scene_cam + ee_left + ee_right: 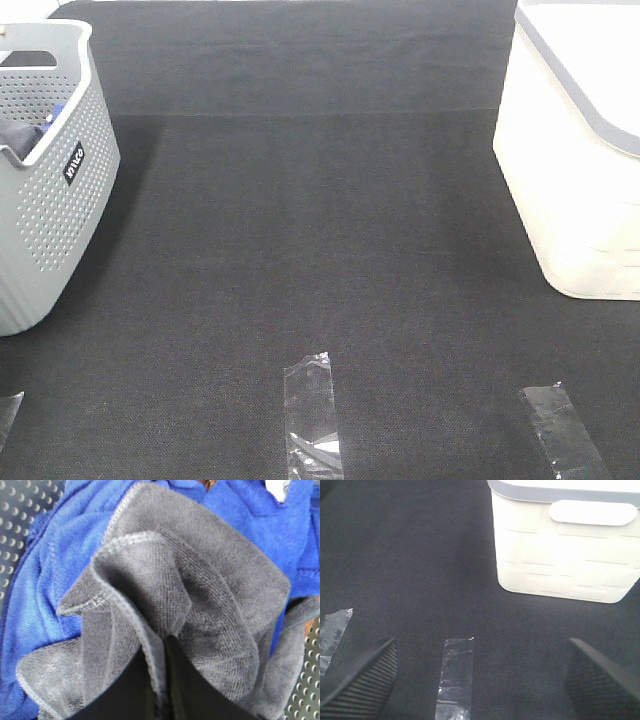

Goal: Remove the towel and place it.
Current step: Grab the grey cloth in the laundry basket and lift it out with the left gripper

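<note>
Exterior high view shows a wide black mat (320,250) covering the table, with a white bin (580,150) at the right edge and a perforated grey basket (50,190) at the left edge; neither arm appears in this view. Left wrist view looks down inside the basket, where the grey-lavender towel (210,595) lies crumpled in upright folds on top of a bright blue cloth (50,580) that wraps round it on most sides. The towel is so bunched that its long axis cannot be told. The left gripper (162,650) is clenched on a hemmed fold of the towel, the fabric pinched directly between its dark jaws, so this arm is by far the nearer. The right gripper (480,675) hangs released, jaws spread wide, over bare mat near the white bin, well apart from the towel. The basket walls and the touching blue cloth could drag during a lift. Three clear tape strips (312,415) (565,430) lie on the mat's near edge
</note>
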You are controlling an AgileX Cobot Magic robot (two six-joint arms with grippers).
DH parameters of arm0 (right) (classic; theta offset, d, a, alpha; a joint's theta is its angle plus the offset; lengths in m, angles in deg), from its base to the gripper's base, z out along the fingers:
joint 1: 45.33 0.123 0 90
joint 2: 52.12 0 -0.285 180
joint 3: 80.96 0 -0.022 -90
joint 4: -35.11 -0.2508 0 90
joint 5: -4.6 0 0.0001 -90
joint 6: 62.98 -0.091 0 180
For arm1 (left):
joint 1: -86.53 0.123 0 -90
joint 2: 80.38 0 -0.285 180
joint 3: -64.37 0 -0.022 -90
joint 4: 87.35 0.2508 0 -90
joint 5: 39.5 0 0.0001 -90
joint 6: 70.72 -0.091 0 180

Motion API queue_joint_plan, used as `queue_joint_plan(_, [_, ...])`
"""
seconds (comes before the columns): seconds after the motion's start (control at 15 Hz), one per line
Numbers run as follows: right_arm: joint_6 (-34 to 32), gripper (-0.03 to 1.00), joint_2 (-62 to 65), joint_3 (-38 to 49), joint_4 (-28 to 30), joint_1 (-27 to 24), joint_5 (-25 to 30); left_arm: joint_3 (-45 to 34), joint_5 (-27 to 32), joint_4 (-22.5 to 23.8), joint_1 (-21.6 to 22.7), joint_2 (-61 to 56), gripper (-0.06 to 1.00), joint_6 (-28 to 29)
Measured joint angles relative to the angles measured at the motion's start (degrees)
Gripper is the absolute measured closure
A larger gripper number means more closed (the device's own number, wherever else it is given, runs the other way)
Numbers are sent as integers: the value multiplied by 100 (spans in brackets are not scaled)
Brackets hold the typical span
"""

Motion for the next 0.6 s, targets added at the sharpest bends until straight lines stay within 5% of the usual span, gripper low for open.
queue_joint_plan(0.2, [0, 14, 0, 0, 0, 0, 0, 0, 6, 17, 0, -6, 84, -11])
queue_joint_plan(0.4, [0, 14, 0, 0, 0, 0, 0, 0, 6, -23, 0, -6, 46, -11])
queue_joint_plan(0.6, [0, 14, 0, 11, 0, 0, 0, 0, 6, -23, 0, -6, 51, -11])
